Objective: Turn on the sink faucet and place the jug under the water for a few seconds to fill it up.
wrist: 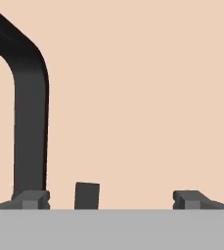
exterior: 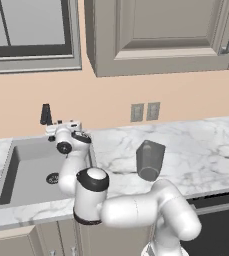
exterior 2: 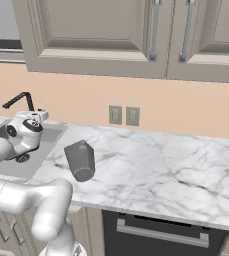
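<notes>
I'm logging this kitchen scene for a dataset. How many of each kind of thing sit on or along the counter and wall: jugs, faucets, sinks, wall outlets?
jug: 1
sink faucet: 1
sink: 1
wall outlets: 2
Total: 5

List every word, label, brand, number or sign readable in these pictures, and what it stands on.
None: no readable text in any view.
The jug, faucet, sink and cabinet doors are plain.
The two wall plates bear no legible marks.
The open gripper by the faucet is unmarked too.
</notes>
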